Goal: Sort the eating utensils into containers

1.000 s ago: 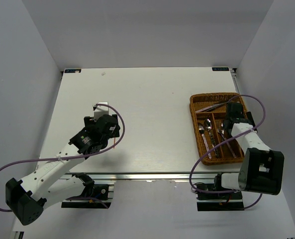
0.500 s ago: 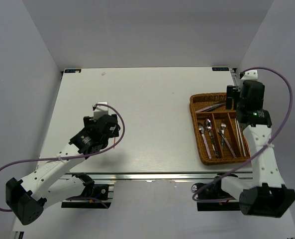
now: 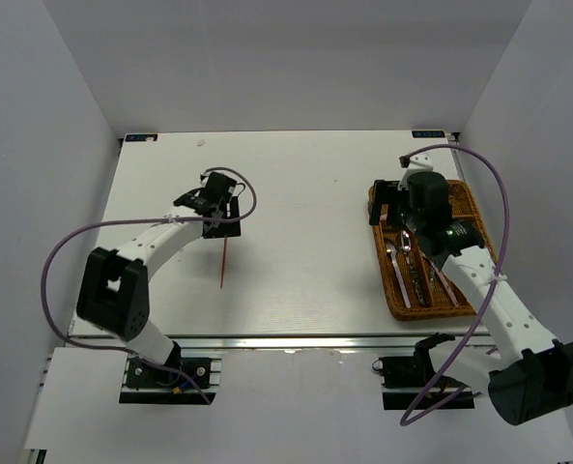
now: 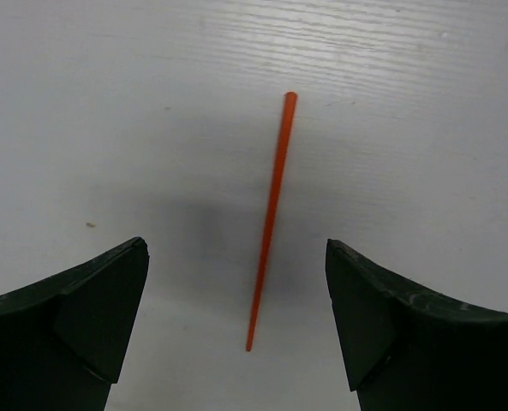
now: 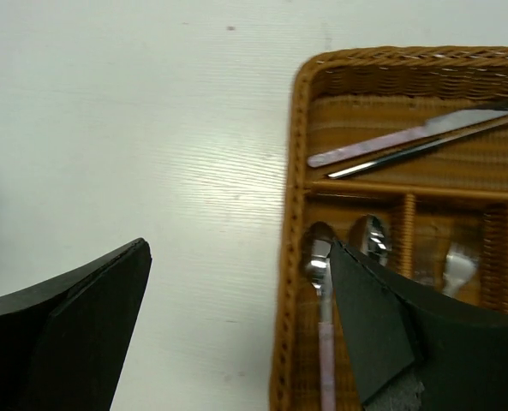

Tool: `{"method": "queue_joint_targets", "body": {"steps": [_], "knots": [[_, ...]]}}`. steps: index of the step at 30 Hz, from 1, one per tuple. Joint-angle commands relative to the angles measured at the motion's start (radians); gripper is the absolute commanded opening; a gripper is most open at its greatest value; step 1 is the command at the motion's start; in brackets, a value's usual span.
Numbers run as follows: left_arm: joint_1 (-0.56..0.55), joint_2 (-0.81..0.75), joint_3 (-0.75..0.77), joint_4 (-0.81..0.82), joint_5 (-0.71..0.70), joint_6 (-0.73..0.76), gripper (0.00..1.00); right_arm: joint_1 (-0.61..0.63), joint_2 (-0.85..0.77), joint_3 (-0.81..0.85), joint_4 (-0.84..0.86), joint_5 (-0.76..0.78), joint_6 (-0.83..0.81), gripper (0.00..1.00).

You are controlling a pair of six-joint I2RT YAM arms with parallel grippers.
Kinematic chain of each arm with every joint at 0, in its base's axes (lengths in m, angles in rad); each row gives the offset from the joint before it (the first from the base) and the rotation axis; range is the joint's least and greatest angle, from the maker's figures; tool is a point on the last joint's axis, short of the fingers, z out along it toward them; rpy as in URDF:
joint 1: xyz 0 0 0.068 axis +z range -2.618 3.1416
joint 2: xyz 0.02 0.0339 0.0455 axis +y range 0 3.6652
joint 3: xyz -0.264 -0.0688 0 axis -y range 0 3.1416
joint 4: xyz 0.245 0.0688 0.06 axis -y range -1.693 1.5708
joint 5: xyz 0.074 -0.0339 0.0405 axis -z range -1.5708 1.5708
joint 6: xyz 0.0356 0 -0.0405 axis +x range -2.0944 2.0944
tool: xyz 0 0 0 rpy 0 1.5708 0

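My left pincer gapes wide, empty, over the red-orange chopstick on the tabletop; my right pincer, equally wide and empty, hangs over the edge of the wicker cutlery tray.

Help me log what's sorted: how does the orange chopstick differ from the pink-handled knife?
The chopstick lies on the table; the knife lies in the crosswise section of the tray. The chopstick is orange throughout; the knife is silver with a pink handle. Both are slim, and neither is gripped.
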Motion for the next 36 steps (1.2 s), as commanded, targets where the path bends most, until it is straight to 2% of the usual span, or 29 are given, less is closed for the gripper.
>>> {"method": "queue_joint_targets", "body": {"steps": [1,4,8,10,11,13,17,20,22,26,28,32,34,35,36], "knots": [[0.001,0.050,0.092,0.010,0.102,0.019,0.92,0.006,-0.084,-0.029,0.193,-0.166,0.073,0.89],[0.004,0.140,0.159,0.012,0.100,0.003,0.84,0.006,-0.126,-0.046,0.198,-0.214,0.084,0.89],[0.013,0.286,0.247,-0.030,0.066,0.017,0.66,0.009,-0.158,-0.048,0.190,-0.300,0.100,0.89],[0.028,0.315,0.262,-0.025,0.069,0.019,0.65,0.009,-0.175,-0.078,0.207,-0.357,0.110,0.89],[0.033,0.326,0.267,-0.021,0.092,0.019,0.60,0.009,-0.184,-0.088,0.220,-0.369,0.116,0.89],[0.047,0.353,0.267,-0.005,0.110,0.019,0.56,0.011,-0.187,-0.106,0.224,-0.394,0.117,0.89],[0.059,0.377,0.223,0.024,0.124,0.011,0.49,0.011,-0.177,-0.111,0.227,-0.412,0.113,0.89],[0.059,0.389,0.198,0.035,0.132,0.000,0.36,0.012,-0.164,-0.108,0.235,-0.426,0.112,0.89],[0.059,0.393,0.163,0.047,0.148,-0.016,0.25,0.015,-0.158,-0.103,0.237,-0.429,0.113,0.89],[0.059,0.389,0.080,0.079,0.158,-0.049,0.12,0.016,-0.164,-0.101,0.238,-0.421,0.112,0.89],[0.059,0.387,0.052,0.087,0.165,-0.059,0.00,0.017,-0.169,-0.106,0.243,-0.415,0.112,0.89],[0.057,0.351,0.029,0.093,0.175,-0.088,0.00,0.017,-0.167,-0.143,0.322,-0.505,0.157,0.89],[0.057,0.314,0.011,0.101,0.179,-0.101,0.00,0.016,-0.167,-0.199,0.371,-0.628,0.269,0.89],[0.056,0.291,0.006,0.107,0.175,-0.121,0.00,0.017,-0.164,-0.227,0.495,-0.680,0.325,0.89],[0.054,0.244,0.001,0.108,0.175,-0.128,0.00,0.017,-0.160,-0.291,0.566,-0.826,0.351,0.89]]}}
